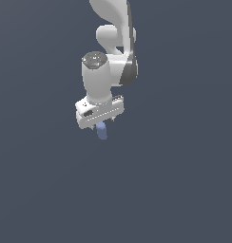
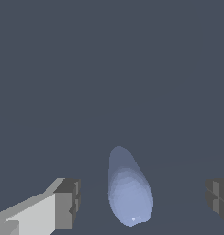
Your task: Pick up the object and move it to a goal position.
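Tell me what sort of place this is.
Most likely a bare simulated test scene, not a real room: a flat, featureless slate-grey floor, a smoothly rendered white arm with its claw open, and one periwinkle capsule between the fingers. Nothing else shows.

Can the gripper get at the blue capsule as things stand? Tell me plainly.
Probably yes. In the wrist view the blue capsule sits between the open fingers with gaps on both sides and nothing else near. In the exterior view the gripper is right over it.
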`<state>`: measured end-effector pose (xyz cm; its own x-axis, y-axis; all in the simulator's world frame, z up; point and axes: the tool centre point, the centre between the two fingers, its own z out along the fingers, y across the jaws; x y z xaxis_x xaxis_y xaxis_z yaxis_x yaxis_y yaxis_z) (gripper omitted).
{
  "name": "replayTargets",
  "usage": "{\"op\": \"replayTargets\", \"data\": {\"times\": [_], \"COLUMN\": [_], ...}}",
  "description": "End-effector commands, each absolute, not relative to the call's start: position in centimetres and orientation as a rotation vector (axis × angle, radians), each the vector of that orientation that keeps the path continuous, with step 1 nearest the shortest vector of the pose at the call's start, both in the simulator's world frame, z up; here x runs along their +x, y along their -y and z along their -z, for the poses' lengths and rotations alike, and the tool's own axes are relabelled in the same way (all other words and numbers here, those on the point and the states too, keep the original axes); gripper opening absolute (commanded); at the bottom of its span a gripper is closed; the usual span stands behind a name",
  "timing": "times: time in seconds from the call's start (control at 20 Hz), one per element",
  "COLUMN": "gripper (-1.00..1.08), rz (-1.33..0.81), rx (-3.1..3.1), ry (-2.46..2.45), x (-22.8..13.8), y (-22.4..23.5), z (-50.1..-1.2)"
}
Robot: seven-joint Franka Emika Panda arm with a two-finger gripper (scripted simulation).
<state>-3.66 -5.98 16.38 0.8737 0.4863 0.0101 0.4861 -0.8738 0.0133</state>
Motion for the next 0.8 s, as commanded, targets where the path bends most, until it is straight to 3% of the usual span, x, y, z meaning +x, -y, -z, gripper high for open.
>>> {"op": "replayTargets", "data": {"times": [0.0, 0.75], "gripper": [1.0, 1.0], "rz": [-0.016, -0.001], "rx": [3.008, 2.898], "ry": [-0.877, -1.21], "x": [-4.2, -6.4], "y": [6.3, 7.5], "z": [-16.0, -14.7]}}
